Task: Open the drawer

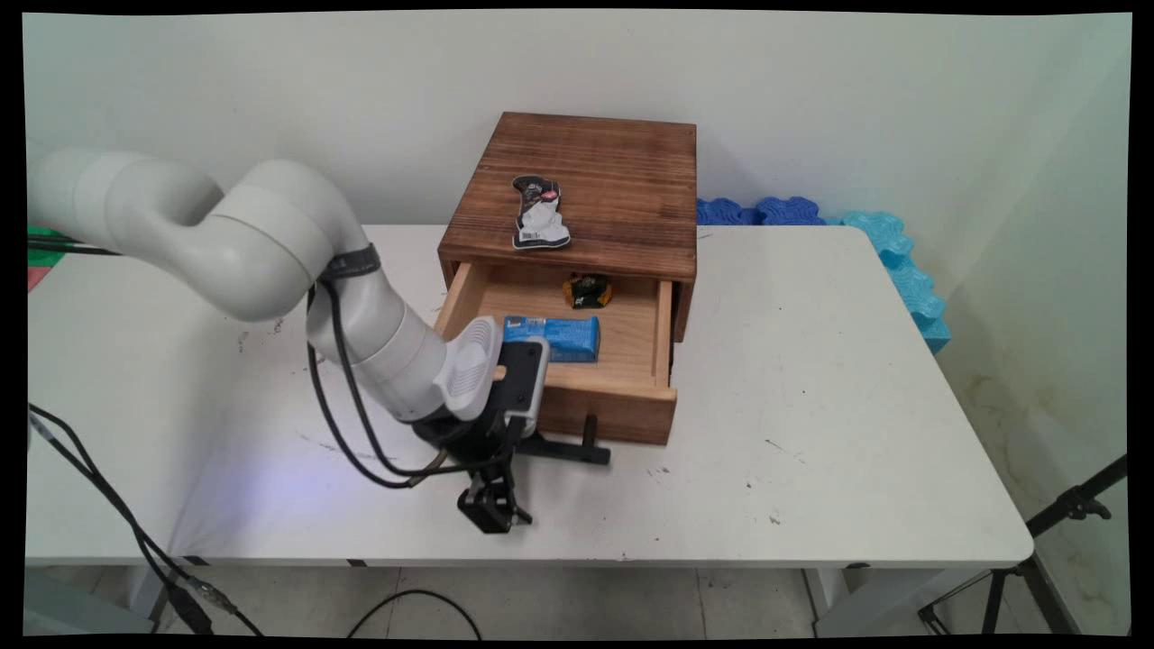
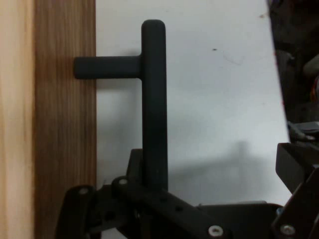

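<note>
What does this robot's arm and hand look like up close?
The arm is glossy white, built of thick rounded tube-like segments. Black cables loop loosely beneath it. Its hand is small and black, made of jointed metal links with visible screws.

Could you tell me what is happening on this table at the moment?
The gripper hangs low in front of a wooden box, by the black handle of its drawer, which stands pulled out. In the drawer lie a blue packet and a dark packet. A black and white wrapper lies on the box's top.
</note>
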You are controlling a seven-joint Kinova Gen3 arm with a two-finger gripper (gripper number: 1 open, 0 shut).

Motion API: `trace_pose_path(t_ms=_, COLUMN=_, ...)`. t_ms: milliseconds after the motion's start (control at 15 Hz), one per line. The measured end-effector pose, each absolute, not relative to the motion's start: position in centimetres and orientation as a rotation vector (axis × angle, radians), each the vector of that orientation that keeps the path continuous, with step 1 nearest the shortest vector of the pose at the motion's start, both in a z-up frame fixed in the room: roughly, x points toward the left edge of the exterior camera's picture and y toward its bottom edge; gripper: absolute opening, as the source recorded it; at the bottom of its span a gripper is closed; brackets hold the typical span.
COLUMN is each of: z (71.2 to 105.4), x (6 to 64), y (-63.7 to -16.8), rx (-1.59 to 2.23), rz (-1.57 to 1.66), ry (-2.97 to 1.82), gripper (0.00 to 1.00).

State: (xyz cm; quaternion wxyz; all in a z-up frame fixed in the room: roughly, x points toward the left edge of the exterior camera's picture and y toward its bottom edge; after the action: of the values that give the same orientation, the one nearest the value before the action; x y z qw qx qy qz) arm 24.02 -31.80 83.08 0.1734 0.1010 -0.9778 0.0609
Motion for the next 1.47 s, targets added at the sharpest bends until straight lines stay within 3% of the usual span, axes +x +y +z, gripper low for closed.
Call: trace_pose_path(t_ms=1467, z=84.8, x=23.1, y=-24.7, rx=0.269, rz=0.066, ry=-2.767, gripper=1.00)
